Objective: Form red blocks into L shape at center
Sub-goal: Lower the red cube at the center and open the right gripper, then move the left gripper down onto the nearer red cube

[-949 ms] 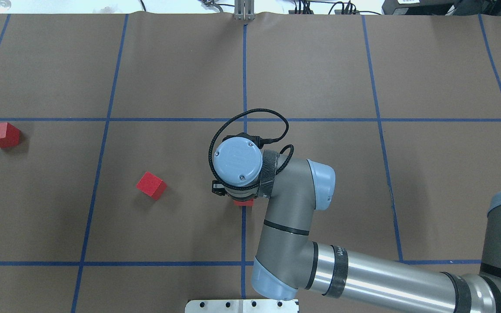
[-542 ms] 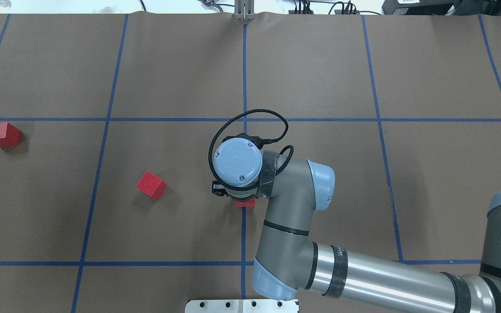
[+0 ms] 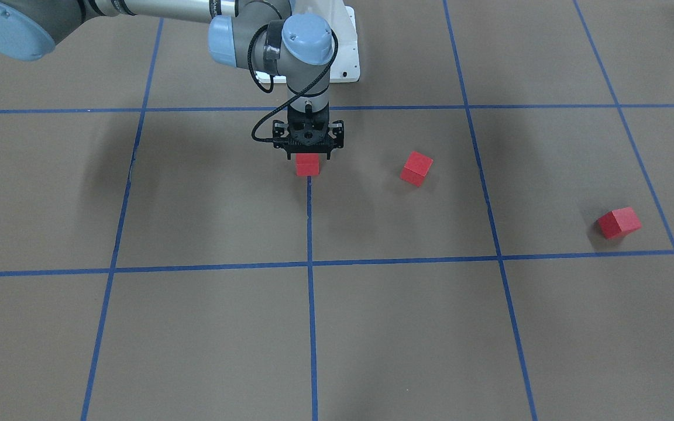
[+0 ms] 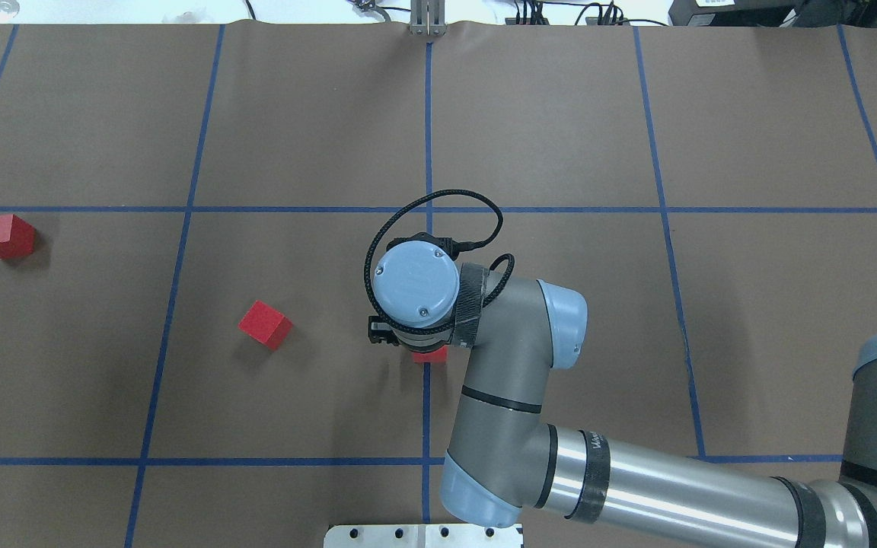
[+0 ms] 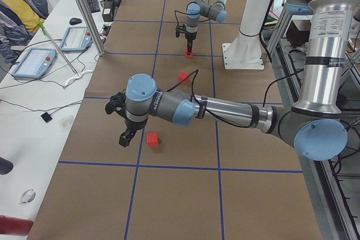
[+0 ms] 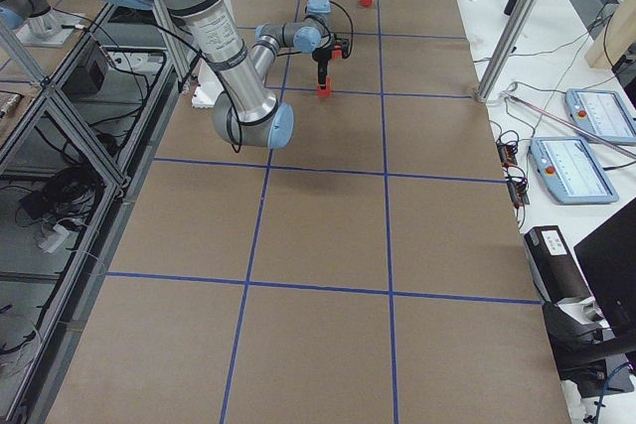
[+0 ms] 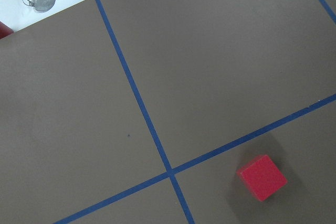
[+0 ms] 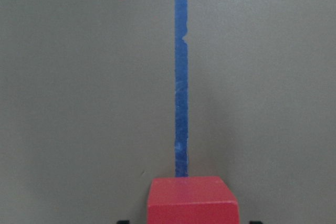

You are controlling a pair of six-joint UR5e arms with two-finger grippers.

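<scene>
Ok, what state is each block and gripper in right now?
right gripper: open, straddling the center block.
left gripper: hovering near the outer block; open or shut unclear.
center block: resting on the blue line, not gripped.
middle block: loose, turned askew.
outer block: loose, turned askew.

Overhead, the right arm's wrist [image 4: 416, 283] hides most of the centre red block [image 4: 428, 355]; the left gripper [image 5: 124, 140] is out of view.
</scene>
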